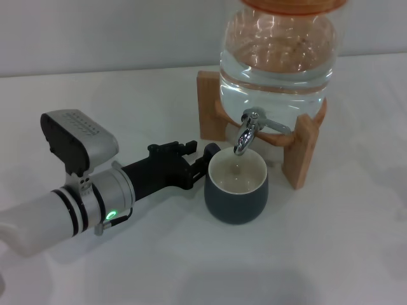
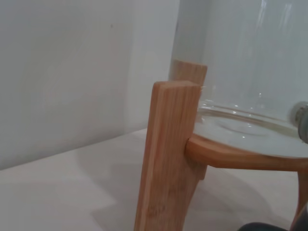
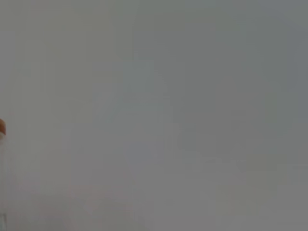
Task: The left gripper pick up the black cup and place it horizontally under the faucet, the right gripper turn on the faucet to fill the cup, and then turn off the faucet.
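Placement looks done: the black cup (image 1: pixel 236 188) stands at frame centre under the faucet (image 1: pixel 247 131), the left gripper (image 1: pixel 205 162) releasing its handle, while the right gripper is out of view, so filling and shutting off remain.

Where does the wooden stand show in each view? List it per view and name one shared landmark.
Head view: wooden stand upper centre-right, under the glass jar.
Left wrist view: stand post fills centre, close up.
Right wrist view: not identifiable.
Shared landmark: the glass jar.

Bare test bench: white table (image 1: pixel 305 254), plain wall (image 1: pixel 95 32).
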### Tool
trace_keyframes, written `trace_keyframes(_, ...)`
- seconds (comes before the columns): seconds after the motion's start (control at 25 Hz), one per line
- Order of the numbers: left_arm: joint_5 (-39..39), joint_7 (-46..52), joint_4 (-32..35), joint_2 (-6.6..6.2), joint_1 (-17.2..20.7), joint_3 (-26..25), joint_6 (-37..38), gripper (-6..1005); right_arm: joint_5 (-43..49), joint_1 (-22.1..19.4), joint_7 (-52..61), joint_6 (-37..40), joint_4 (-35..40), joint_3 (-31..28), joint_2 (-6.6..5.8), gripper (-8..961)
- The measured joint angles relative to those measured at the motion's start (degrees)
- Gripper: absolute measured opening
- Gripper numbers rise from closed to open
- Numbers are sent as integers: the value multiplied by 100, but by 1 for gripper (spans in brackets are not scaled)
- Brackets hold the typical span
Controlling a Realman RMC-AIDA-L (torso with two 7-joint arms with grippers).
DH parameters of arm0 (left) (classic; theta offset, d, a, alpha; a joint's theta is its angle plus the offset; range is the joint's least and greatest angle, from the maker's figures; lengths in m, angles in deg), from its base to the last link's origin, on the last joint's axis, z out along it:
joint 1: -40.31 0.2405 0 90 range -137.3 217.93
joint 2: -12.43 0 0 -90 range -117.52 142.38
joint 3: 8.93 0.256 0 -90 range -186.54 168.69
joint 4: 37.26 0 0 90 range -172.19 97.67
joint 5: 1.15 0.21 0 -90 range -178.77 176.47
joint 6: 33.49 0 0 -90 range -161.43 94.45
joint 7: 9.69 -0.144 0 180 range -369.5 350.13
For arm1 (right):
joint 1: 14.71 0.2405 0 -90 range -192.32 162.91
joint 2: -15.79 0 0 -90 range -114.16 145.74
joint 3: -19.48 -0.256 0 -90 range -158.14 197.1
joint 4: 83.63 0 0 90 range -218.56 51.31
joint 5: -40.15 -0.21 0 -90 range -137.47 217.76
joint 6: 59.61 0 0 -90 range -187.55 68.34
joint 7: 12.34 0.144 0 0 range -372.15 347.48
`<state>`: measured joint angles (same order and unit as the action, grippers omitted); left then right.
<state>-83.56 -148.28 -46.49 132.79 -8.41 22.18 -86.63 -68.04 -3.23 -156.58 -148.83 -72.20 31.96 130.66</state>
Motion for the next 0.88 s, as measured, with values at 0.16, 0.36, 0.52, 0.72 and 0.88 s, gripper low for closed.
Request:
trace_keyframes(0.16,6,0,28,-13,121,0,-155,423,-5,-6,1,-4,6,0,-4,826)
trace_keyframes(0.36,6,0,53,-29,262,10,-259,423,-8,-10,1,-15,9,0,-8,826)
trace_keyframes(0.52,7,-10,102,-45,407,36,-402,423,-10,-20,2,-24,26,0,-9,826)
trace_keyframes(0.72,3,3,469,-54,863,39,-957,422,-4,-77,44,-82,86,1,-19,826)
trace_keyframes(0.88,-33,195,879,-76,1308,13,-1407,422,203,-255,557,-191,619,166,-29,826)
